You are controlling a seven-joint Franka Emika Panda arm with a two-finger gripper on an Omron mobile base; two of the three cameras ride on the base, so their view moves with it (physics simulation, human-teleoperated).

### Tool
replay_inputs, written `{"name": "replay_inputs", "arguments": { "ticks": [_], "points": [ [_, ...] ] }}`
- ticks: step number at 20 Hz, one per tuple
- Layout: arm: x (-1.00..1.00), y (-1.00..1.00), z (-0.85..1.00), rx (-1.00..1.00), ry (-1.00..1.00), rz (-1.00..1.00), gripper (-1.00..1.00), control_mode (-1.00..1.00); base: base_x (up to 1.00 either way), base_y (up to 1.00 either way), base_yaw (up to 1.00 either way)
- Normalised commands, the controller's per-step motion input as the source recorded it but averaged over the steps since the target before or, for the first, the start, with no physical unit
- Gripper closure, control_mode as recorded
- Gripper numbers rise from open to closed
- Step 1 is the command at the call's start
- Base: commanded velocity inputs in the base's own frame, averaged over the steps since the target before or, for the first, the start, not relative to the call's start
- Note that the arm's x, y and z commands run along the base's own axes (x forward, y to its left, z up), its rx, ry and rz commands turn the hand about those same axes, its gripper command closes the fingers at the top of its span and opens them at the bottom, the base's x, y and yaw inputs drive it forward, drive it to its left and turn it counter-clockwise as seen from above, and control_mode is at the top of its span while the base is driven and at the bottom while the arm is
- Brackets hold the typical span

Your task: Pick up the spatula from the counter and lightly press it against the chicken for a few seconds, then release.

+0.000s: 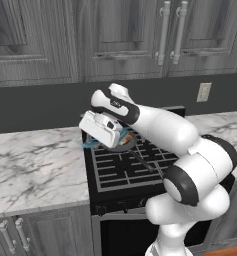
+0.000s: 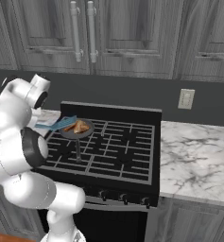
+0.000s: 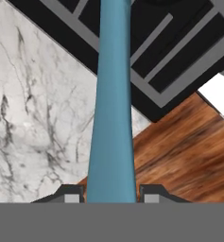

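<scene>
— Kitchen sim, white grey-veined marble desk (image 1: 35,170) either side of a black gas stove (image 2: 118,156). Where's the task at?
— Pickup's done. The long blue plastic spatula (image 3: 111,118) is off the desk. Its handle is pinched between the tips of the claw (image 3: 111,196), which is closed almost fully onto it. The blade end reaches the browned chicken piece (image 2: 80,126) in the small dark round frying pan (image 2: 72,135) on the stove's back left burner.
— Pressing yet?
— Looks so from the right base view, with the blade at the chicken's edge, but contact is too small to confirm. Left, I'd judge: hold the press, then release.
— Counts?
— One spatula, one chicken piece, one pan, one stove, one claw.
</scene>
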Motion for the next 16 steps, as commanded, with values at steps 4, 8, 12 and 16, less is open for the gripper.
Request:
{"name": "replay_inputs", "arguments": {
  "ticks": [4,8,12,16],
  "points": [
    [0.02,0.00,-0.21,0.00,0.00,0.00,1.00,-1.00,0.00,0.00,0.00],
    [0.03,-0.03,-0.04,0.00,0.00,0.00,1.00,-1.00,0.00,0.00,0.00],
    [0.05,-0.09,0.00,0.00,0.00,0.00,1.00,-1.00,0.00,0.00,0.00],
    [0.09,-0.11,0.00,0.00,0.00,0.00,1.00,-1.00,0.00,0.00,0.00]
  ]
}}
